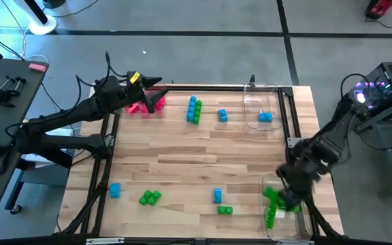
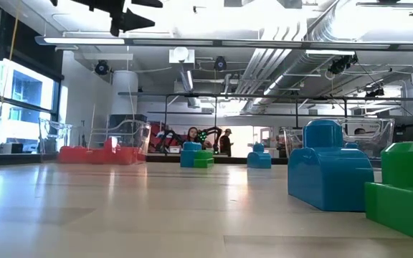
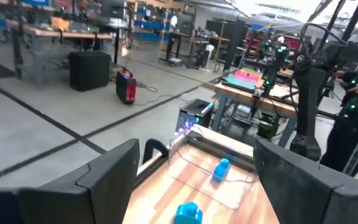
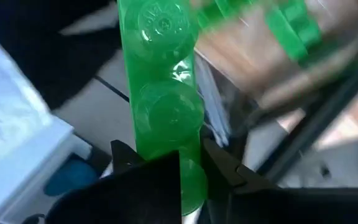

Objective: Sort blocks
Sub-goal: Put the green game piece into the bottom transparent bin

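My right gripper is at the near right, over a clear tray, and is shut on a green bar of blocks. More green blocks lie in that tray. My left gripper is open at the far left, level, above the red blocks, with nothing between its fingers. Loose on the table are a blue-and-green stack, blue blocks and green blocks. My right gripper pinches the green bar between its two fingers, by its two long sides near one end. The fingers lie across the bar and slant downward. The bar sticks out past the fingertips, studs showing, lifted clear above the tray.
A second clear tray at the far right holds one blue block. The red blocks lie in a clear tray at the far left. Dark frame rails run along the table's sides. Bare wood lies mid-table.
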You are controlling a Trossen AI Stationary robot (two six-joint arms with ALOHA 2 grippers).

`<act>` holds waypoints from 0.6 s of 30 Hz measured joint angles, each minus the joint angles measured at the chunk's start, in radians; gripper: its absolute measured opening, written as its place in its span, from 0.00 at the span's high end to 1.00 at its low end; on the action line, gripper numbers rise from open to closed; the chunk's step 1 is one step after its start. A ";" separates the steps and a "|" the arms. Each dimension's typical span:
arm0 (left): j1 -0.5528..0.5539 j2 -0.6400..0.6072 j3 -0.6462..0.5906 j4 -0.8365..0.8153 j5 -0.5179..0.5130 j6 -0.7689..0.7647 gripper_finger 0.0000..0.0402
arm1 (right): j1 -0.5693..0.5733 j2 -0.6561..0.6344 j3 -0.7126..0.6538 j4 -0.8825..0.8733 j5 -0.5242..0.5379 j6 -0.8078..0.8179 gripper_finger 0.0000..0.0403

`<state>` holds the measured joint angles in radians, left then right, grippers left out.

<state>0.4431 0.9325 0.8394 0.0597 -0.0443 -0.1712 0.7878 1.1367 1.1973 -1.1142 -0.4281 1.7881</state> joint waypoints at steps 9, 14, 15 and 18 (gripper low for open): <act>0.003 0.020 0.000 0.020 0.010 -0.009 0.25 | 0.096 0.010 -0.002 -0.104 -0.021 0.101 0.95; 0.003 0.017 0.000 0.021 0.010 -0.019 0.25 | 0.081 0.010 -0.002 -0.136 -0.045 0.099 0.81; 0.003 0.017 0.000 0.021 0.010 -0.019 0.25 | 0.081 0.010 -0.002 -0.135 -0.046 0.094 0.78; 0.003 0.017 0.000 0.019 0.010 -0.019 0.25 | 0.081 0.010 -0.002 -0.135 -0.049 0.066 0.69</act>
<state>0.4458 0.9497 0.8394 0.0792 -0.0345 -0.1899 0.8684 1.1469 1.1957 -1.2495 -0.4770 1.8543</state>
